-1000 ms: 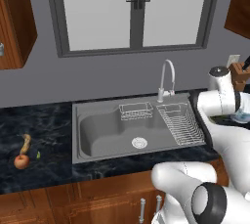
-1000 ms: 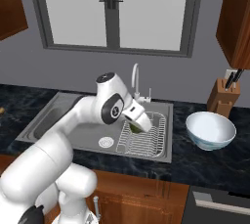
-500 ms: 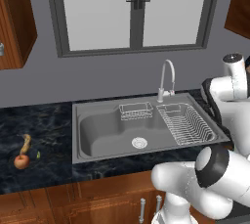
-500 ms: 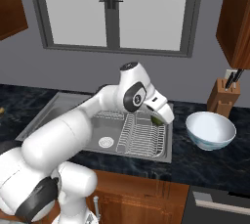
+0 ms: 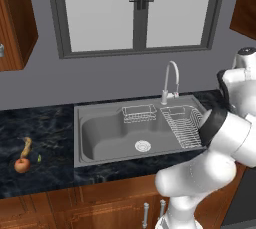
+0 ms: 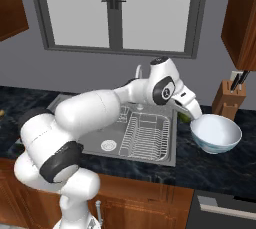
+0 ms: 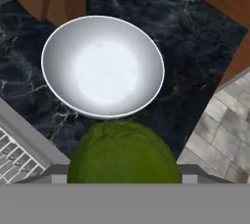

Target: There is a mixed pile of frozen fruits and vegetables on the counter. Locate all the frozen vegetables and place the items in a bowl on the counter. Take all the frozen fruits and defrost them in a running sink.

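Gripper (image 6: pixel 187 115) carries the green ball (image 7: pixel 123 153), jaws standing wide and closed on its two sides; the ball bulges between them at the bottom of the hand view. In the right base view the hand sits at the left rim of the bowl (image 6: pixel 216 133), a sliver of green showing just left of the fingers. Hand view looks down onto the bowl's bare inside, with the ball short of centre, over the counter (image 7: pixel 195 52) beside the rim.

Judgement: ball is held high and clear of the rim so it can be let go over the bowl's middle (vegetables go here, not the sink (image 5: pixel 115 133)). A little more reach toward the knife block (image 6: pixel 228 104) seems needed before release.

Orientation: the ball is round and lumpy, no long axis to speak of. The banana-like fruit (image 5: pixel 26 146), far left on the counter, runs lengthwise away from the counter's front edge, touching or just beside the red fruit (image 5: pixel 21 165).
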You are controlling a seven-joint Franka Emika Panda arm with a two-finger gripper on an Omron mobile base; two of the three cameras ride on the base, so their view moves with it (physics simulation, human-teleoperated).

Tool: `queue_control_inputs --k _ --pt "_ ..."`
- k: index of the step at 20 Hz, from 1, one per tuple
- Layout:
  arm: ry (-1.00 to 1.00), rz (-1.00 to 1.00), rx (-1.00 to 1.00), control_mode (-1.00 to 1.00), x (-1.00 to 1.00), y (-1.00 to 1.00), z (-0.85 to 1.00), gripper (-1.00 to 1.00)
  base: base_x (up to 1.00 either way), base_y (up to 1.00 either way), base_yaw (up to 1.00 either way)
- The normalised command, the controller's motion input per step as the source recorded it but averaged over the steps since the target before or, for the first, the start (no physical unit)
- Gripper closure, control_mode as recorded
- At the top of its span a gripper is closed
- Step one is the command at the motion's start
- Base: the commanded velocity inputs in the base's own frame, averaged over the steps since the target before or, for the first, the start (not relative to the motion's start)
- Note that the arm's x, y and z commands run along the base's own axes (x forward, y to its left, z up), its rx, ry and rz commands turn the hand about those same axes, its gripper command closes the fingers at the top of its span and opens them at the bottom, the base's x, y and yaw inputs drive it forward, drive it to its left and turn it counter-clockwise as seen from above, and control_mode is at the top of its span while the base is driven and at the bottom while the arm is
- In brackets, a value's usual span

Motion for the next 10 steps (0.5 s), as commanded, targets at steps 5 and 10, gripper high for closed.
queue_control_inputs --k 5,10 --pt "0.05 -0.08 0.00 -1.00 0.77 -0.41 -0.06 1.00 0.00 0.00 0.00" --pt "0.00 -0.08 0.03 -1.00 0.37 -0.53 -0.28 1.00 0.00 0.00 0.00"
